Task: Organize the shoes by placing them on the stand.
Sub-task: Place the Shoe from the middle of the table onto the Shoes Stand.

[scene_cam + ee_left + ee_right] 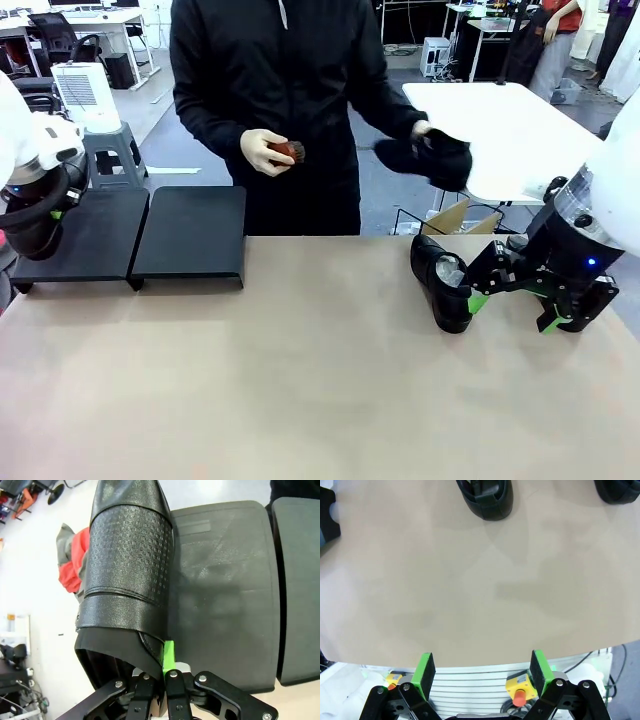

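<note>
Left gripper [162, 664] is clamped together on the heel rim of a black shoe [127, 565], seen in the lower centre of the left wrist view; one green pad [168, 654] presses the outside of the rim. That clamped shoe hangs toe away from the camera, its textured upper filling the centre-left of the frame, beside the left edge of the stand [225, 590]; whether its sole touches the stand cannot be told. In the front view the stand [190, 235] sits at the upper left of the table [300, 380], its two black panels side by side and bare on top, with the left arm at the far left edge of the frame. Right gripper [514, 310] stands with jaws apart at the right of the frame, high over the table, holding nothing; its green pads [425, 672] are set wide in the right wrist view. A second shoe [445, 285] lies on the table just beside the right gripper, to its left, and appears at the top of the right wrist view [487, 497]. A further dark rounded item [617, 490] is in the upper right corner of that view; its kind cannot be told. The person [280, 90] stands at the far side, one hand [262, 152] holding a reddish brush [290, 150], the other holding a third shoe [430, 155] in the air, right of centre
</note>
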`<state>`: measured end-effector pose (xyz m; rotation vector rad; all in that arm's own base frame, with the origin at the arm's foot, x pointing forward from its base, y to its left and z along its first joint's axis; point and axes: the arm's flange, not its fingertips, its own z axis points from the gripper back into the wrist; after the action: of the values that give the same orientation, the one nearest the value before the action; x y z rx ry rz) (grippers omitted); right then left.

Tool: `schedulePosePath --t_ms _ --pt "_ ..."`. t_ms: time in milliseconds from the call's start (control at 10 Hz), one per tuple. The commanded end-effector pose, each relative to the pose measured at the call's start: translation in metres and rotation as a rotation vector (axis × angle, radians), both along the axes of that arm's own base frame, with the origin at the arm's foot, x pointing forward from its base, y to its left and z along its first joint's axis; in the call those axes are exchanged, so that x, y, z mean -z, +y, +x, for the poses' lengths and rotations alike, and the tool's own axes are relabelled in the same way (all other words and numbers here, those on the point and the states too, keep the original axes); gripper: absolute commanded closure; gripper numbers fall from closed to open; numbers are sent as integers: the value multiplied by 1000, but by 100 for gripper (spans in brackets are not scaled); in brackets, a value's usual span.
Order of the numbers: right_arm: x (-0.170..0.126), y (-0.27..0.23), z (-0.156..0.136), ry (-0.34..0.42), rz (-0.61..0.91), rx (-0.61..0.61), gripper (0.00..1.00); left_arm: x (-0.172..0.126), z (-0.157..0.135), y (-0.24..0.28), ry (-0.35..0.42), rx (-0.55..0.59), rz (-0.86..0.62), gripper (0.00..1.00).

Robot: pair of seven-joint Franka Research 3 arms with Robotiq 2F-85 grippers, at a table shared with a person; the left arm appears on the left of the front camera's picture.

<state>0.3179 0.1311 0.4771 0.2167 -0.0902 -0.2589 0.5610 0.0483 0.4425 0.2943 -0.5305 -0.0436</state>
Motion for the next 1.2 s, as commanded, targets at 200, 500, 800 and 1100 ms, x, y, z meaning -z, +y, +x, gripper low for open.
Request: schedulePosePath --t_ms 200,500,800,1100 --pt "-1 0 3 -6 14 -19 0 15 7 6 -56 -12 -19 100" --pt "-1 0 3 -6 14 -19 0 23 7 7 -58 -16 -35 100" --pt "-1 0 3 -6 14 -19 0 25 5 6 -41 -56 -67 78" --pt "-1 0 3 -6 14 -19 0 13 -1 6 -71 -62 -54 22"
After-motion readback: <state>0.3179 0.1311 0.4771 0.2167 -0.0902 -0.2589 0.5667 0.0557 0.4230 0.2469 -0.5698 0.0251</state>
